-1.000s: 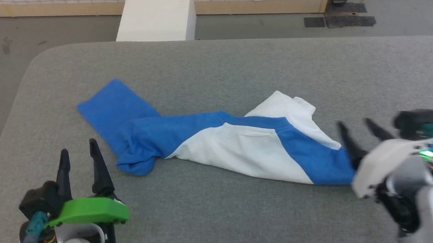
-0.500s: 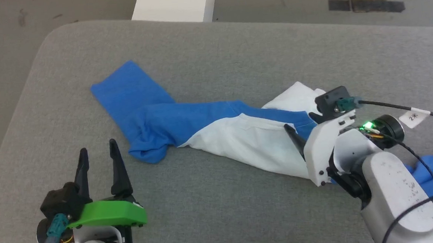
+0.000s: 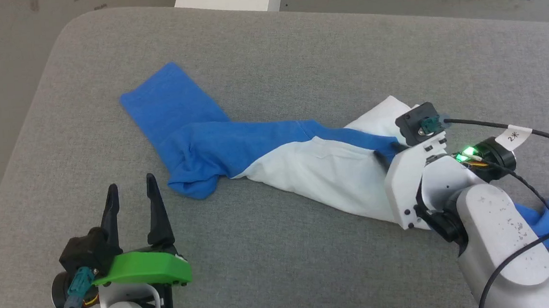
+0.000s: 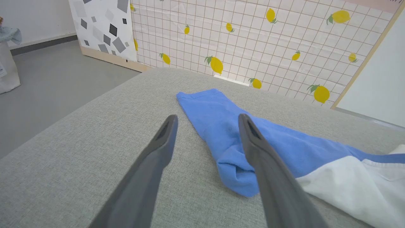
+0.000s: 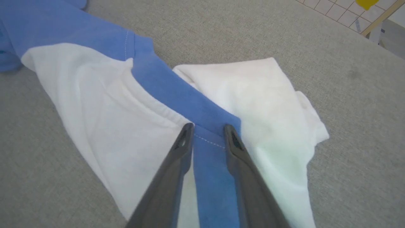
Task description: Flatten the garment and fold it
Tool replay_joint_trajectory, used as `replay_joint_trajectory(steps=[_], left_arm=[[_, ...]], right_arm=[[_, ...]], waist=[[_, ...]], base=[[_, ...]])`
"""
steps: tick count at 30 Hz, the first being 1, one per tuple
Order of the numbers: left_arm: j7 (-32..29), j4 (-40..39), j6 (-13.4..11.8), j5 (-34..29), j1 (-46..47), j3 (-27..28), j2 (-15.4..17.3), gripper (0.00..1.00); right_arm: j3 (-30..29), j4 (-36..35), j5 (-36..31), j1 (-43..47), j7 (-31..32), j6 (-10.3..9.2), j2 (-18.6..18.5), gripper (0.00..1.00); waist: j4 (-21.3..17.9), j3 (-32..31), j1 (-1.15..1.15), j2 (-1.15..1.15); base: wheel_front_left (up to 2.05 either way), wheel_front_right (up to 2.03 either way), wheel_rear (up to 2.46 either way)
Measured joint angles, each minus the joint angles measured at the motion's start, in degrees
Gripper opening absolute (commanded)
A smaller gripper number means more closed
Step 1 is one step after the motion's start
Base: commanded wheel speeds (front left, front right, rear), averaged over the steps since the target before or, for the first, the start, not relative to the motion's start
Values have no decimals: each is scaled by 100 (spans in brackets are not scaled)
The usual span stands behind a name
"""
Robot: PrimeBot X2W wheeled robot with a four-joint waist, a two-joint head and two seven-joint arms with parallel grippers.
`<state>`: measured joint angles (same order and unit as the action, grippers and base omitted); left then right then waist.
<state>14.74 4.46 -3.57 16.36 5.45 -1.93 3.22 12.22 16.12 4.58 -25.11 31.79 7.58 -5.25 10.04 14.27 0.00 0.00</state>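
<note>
Head view: the garment lies crumpled and twisted.

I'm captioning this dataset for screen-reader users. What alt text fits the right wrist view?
The right gripper, its two dark fingers slightly apart, straddles a blue band of the crumpled garment, with white fabric on either side. The garment lies on a grey cushioned surface.

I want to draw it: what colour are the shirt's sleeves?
Bright blue, on a white body. The shirt shows best in the head view.
</note>
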Motion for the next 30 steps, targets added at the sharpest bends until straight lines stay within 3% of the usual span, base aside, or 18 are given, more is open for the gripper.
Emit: replay_joint_trajectory(steps=[14, 15, 25, 30], left_arm=[[0, 49, 3, 40, 1, -54, -8, 100], [0, 57, 3, 53, 1, -60, -8, 100], [0, 49, -2, 97, -1, -70, -10, 100], [0, 64, -2, 162, 37, -157, -13, 100]], right_arm=[[-366, -560, 168, 19, 49, 0, -77, 0], [-445, -604, 179, 24, 41, 0, -77, 100], [-1194, -636, -69, 314, 211, 0, -115, 100], [-1179, -420, -108, 235, 500, 0, -102, 100]], waist=[[-50, -128, 0, 0], [-42, -127, 0, 0], [-49, -88, 0, 0], [-20, 43, 0, 0]], base=[[0, 0, 0], [0, 0, 0], [0, 0, 0], [0, 0, 0]])
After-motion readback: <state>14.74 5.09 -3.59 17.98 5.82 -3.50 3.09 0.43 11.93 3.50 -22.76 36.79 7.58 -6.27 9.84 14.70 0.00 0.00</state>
